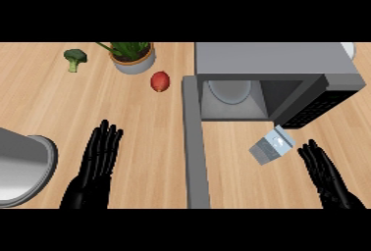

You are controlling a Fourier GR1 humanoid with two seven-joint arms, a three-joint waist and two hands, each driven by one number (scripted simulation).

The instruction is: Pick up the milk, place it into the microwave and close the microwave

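While the microwave [279, 68] stands with its door [193, 142] swung wide toward us, we see the milk [273, 145] lying tilted on the counter [145, 127] just in front of it, right of the door. Our right hand [326, 176] is near the milk, fingers straight, holding nothing. Our left hand [98, 164] lies equally released, left of the door.

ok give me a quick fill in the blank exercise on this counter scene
1. The microwave door stands ____.
2. The milk carton lies on the counter in front of the microwave, nearest the robot's ____ hand.
3. The broccoli lies to the ____ of the potted plant.
4. The left hand holds ____.

Missing words: open; right; left; nothing
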